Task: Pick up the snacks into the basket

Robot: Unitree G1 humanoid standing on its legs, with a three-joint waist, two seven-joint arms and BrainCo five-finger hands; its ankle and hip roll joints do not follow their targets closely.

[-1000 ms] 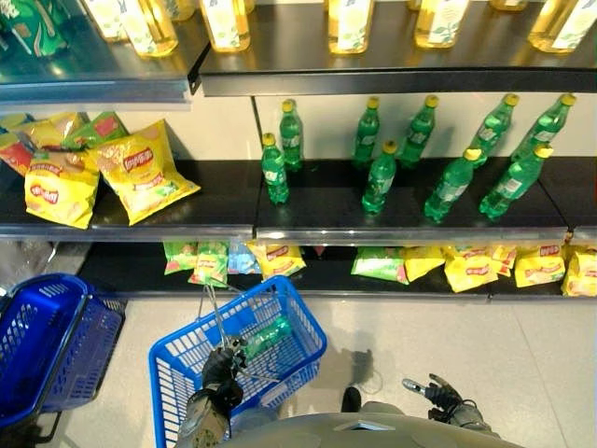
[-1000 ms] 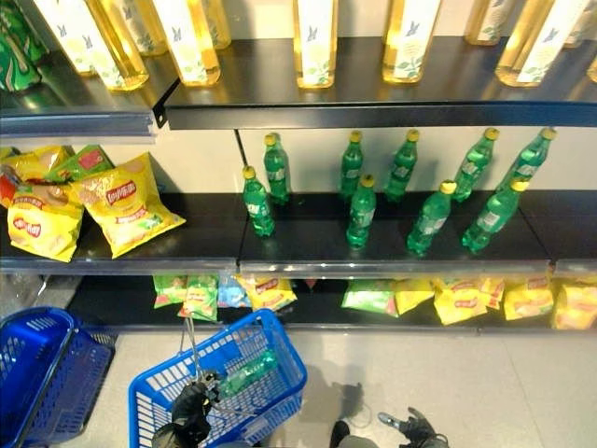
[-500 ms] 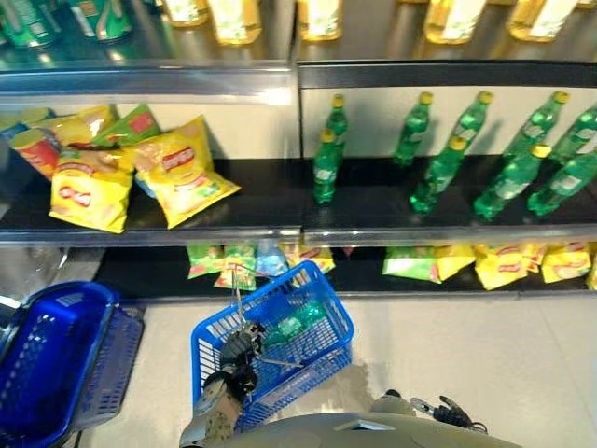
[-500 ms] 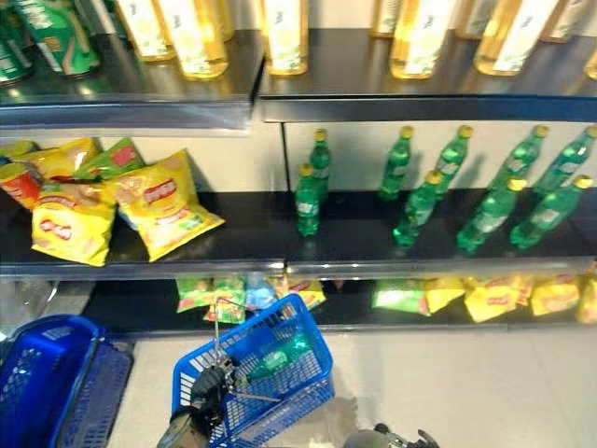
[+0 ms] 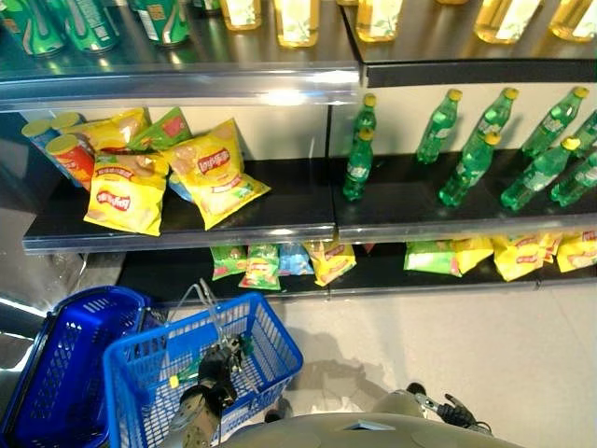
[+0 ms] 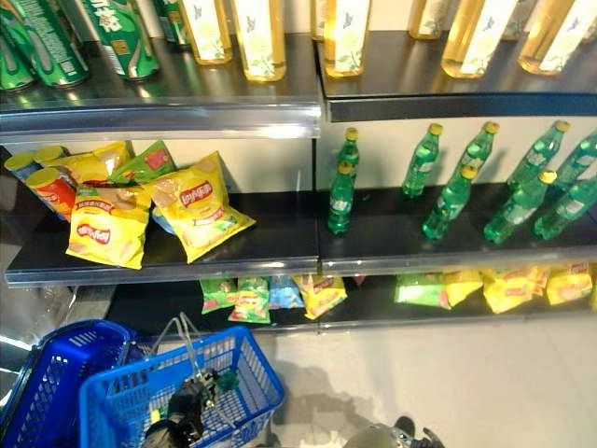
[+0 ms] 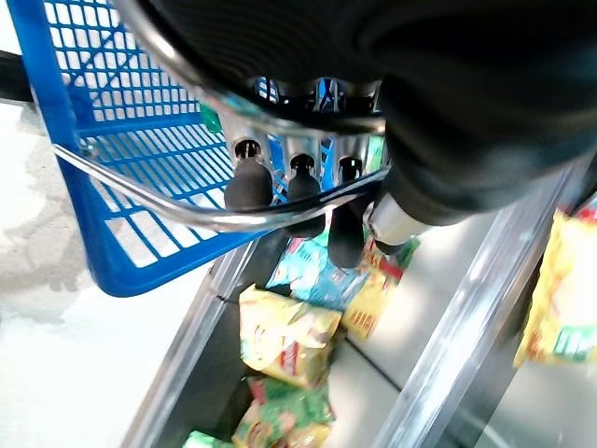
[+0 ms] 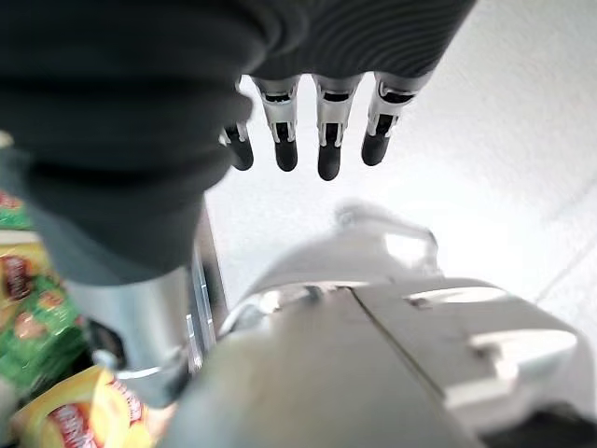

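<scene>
My left hand [image 5: 215, 367] is shut on the wire handle [image 7: 177, 211] of a blue basket [image 5: 276, 343] that hangs low in front of the shelves. Something green [image 6: 227, 380] lies inside it. Yellow chip bags [image 5: 218, 172] lean together on the middle shelf, above the basket and to its left. More small snack bags [image 5: 262, 265] lie on the bottom shelf just beyond the basket, and they show past the fingers [image 7: 286, 346] in the left wrist view. My right hand [image 5: 455, 412] hangs low at the right, open and holding nothing [image 8: 322, 140].
A second blue basket [image 5: 51, 378] stands on the floor at the left. Green bottles [image 5: 464, 166] fill the middle shelf's right half, with yellow bags [image 5: 522, 255] below them. Tall yellow bottles [image 5: 298, 17] and green cans [image 5: 86, 21] line the top shelf. Snack tubes [image 5: 70, 157] stand far left.
The whole picture has slid right, so the camera has moved left along the shelves. The chip bags are now nearer the middle. My left hand still holds the basket handle.
</scene>
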